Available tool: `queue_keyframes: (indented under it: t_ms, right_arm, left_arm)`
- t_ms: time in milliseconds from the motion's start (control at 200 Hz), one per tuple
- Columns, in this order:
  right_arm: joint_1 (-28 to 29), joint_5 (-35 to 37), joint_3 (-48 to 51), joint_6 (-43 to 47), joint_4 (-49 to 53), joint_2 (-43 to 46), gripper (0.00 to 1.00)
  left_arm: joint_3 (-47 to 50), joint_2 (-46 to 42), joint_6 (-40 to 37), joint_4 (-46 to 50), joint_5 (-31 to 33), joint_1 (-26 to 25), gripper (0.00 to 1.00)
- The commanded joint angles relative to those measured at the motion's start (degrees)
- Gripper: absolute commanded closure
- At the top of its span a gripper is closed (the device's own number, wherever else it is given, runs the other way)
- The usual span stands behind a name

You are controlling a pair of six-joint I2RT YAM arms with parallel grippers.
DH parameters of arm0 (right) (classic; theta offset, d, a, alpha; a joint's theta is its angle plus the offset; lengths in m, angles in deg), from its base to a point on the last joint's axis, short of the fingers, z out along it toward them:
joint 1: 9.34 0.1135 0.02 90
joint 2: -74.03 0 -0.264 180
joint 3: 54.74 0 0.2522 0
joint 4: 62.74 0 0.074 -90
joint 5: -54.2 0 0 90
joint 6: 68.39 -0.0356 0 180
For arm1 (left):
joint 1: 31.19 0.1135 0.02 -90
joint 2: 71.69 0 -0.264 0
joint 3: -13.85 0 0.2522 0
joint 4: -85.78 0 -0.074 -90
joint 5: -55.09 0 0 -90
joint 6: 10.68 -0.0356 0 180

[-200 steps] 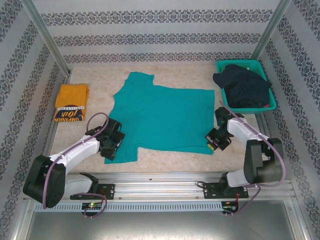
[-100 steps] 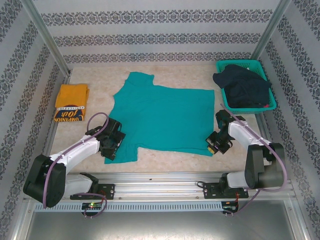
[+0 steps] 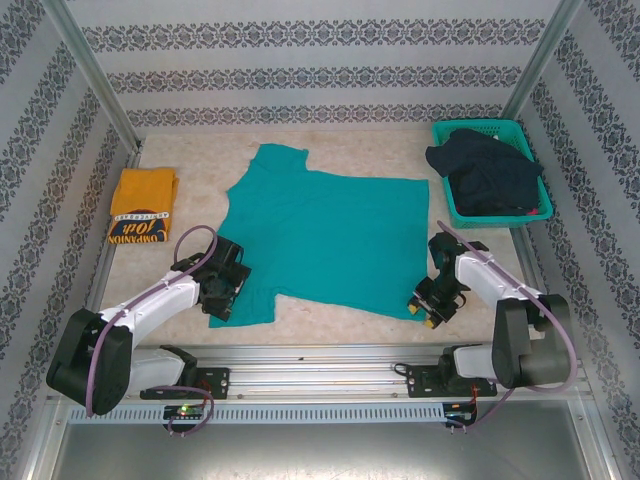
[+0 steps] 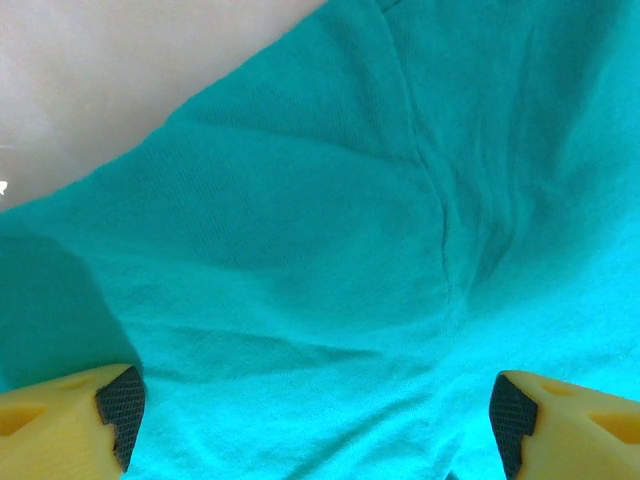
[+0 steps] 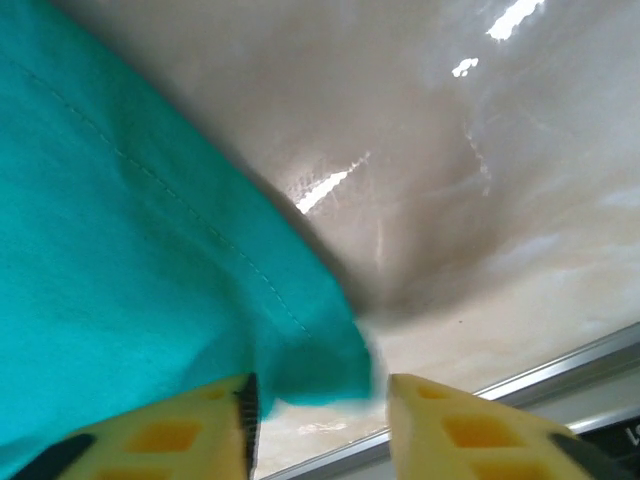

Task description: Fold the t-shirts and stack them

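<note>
Blurring teal t-shirt (image 5: 150,250) corner inside the parted right pincer (image 5: 320,405)

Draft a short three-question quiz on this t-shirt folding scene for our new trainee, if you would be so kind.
1. True or false: the yellow t-shirt lies folded near the left edge of the table.
2. What is in the basket? A) dark clothing B) the yellow t-shirt C) nothing
3. Which corner of the teal t-shirt sits at the right gripper?
Key: 1 true; 2 A; 3 the near right corner.
</note>
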Motion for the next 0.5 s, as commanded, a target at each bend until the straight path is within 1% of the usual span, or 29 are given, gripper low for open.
queue_keyframes:
  t_ms: [0, 145, 240, 365, 495]
  right_arm:
    - [0.37, -0.11, -1.99, 1.02, 1.77, 0.06, 0.53]
    - [0.04, 3.45, -6.13, 1.91, 1.44, 3.23, 0.48]
    - [-1.15, 3.20, -7.54, 2.01, -2.43, 3.27, 0.45]
    - [-2.71, 0.03, -9.05, 1.03, -9.52, -3.09, 0.43]
    - [-2.54, 1.28, -13.53, 0.81, -12.95, -12.03, 0.43]
  left_arm:
    - [0.15, 0.60, -0.44, -0.74, -0.23, 0.74, 0.10]
    - [-0.10, 0.16, -0.57, -0.24, -0.08, 0.82, 0.10]
    - [0.29, -0.16, -0.30, 0.01, -0.24, 1.06, 0.10]
    - [1.63, -0.80, 0.69, -0.94, -0.41, 1.46, 0.10]
    - [2.64, 0.22, 0.38, -1.62, -0.59, 2.29, 0.10]
